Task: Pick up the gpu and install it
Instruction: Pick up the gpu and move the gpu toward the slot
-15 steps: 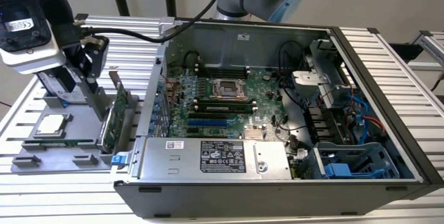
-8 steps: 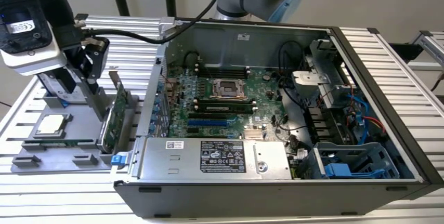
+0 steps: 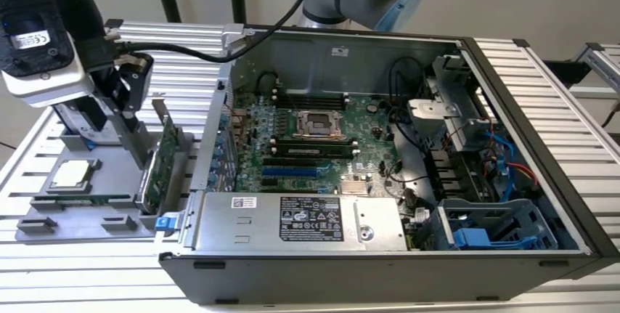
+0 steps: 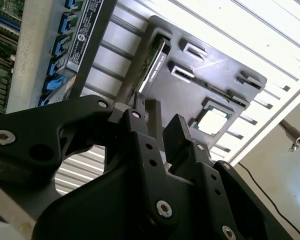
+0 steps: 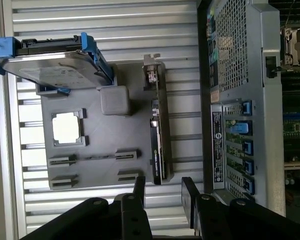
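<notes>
First wrist view, gpu (image 5: 158,127) on edge in tray (image 5: 95,165), hand (image 5: 163,185) open, near its end

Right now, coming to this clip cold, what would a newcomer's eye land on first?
The open computer case dominates the exterior view, with its green motherboard laid bare. Beside it, on the exterior view's left, a gray holder tray carries the gpu standing on edge, a hard drive in a blue frame and a processor chip. The gripper hangs open, lined up with the gpu and holding nothing.
</notes>
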Motion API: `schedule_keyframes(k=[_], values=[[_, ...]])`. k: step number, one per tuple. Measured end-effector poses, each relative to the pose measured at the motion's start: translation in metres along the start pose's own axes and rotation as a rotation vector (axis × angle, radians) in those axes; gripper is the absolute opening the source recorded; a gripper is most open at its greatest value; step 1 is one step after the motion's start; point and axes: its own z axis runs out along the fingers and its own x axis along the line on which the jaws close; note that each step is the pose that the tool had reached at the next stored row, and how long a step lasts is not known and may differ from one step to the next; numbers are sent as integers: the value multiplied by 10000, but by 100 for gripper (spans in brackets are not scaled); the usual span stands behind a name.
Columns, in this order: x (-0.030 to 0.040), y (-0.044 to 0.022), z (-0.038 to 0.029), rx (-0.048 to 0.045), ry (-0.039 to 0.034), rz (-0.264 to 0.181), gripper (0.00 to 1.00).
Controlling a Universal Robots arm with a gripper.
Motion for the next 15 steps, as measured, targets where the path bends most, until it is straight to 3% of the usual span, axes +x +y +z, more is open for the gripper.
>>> schedule_keyframes(k=[15], values=[[2,-4,87,0,0,0,100]])
